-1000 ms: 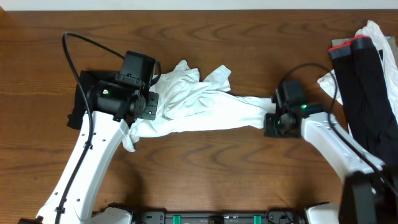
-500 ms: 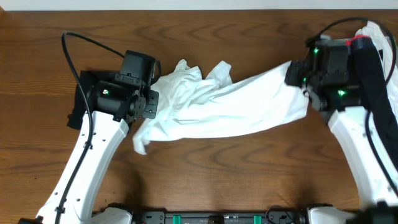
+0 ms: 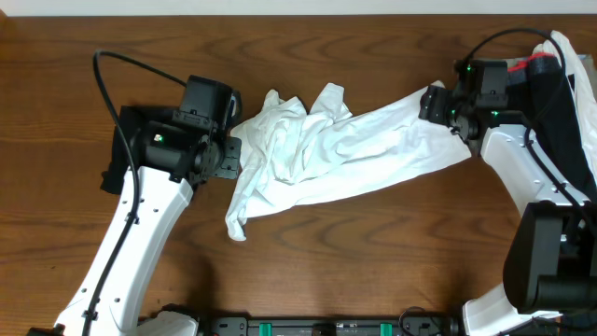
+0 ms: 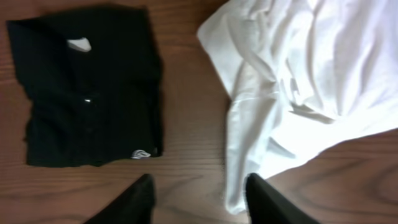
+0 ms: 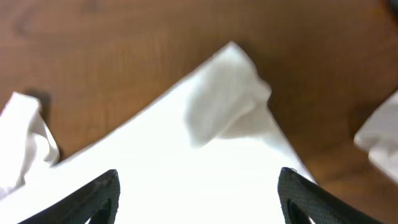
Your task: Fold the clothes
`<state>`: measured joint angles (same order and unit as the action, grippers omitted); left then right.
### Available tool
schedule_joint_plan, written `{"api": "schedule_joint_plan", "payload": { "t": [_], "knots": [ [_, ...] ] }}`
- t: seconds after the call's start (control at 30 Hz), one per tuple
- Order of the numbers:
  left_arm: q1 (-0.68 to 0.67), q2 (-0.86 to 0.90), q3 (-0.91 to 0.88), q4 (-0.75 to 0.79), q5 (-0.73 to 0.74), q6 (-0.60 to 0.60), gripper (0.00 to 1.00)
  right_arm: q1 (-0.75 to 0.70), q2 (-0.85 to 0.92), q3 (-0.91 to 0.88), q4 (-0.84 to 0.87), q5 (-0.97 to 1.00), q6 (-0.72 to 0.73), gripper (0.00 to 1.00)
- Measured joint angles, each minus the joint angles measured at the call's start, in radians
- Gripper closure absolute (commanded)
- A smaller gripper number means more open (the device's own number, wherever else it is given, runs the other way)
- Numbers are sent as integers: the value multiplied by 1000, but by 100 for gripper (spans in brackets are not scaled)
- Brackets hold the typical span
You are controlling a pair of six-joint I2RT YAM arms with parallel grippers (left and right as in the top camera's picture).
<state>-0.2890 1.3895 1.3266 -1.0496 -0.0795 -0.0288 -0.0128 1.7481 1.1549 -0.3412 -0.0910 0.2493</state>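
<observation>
The clothes in play are a white T-shirt (image 3: 345,149), lying crumpled in a slanted band across the table's middle, its lower left corner near the front. My left gripper (image 3: 228,159) sits at the shirt's left edge. In the left wrist view it (image 4: 199,178) is open, with bare wood between the fingers and the shirt's hem (image 4: 239,186) beside the right finger. My right gripper (image 3: 432,103) hovers over the shirt's upper right end. In the right wrist view it (image 5: 198,174) is open wide above the white cloth (image 5: 205,143), gripping nothing.
A folded black garment (image 4: 87,87) lies on the wood left of the shirt, hidden under my left arm in the overhead view. A pile of black and white clothes (image 3: 550,103) sits at the table's right edge. The left arm's cable (image 3: 112,65) loops at the back left.
My right gripper pulled the shirt's end up and to the right, then opened. My left gripper opened; the shirt's left corner slid to the right.
</observation>
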Motion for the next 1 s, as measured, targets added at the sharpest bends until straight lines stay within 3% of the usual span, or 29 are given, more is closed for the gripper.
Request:
{"api": "schedule_joint_plan", "payload": {
  "t": [0.3, 0.6, 0.7, 0.77, 0.8, 1.0],
  "knots": [
    [0, 13, -124, -37, 112, -121, 44, 0, -48, 4, -351, -61, -8, 19],
    [0, 67, -430, 193, 145, -241, 40, 0, -49, 4, -468, -89, -8, 18],
    [0, 76, -492, 290, 152, -263, 55, 0, -49, 4, -484, -93, -8, 18],
    [0, 83, -513, 337, 153, -269, 87, 0, -49, 4, -489, -93, -8, 18],
    [0, 86, -518, 347, 156, -270, 94, 0, -49, 4, -491, -93, -8, 18],
    [0, 87, -494, 282, 208, -262, 94, 0, -49, 4, -514, -92, -10, 18]
  ]
}}
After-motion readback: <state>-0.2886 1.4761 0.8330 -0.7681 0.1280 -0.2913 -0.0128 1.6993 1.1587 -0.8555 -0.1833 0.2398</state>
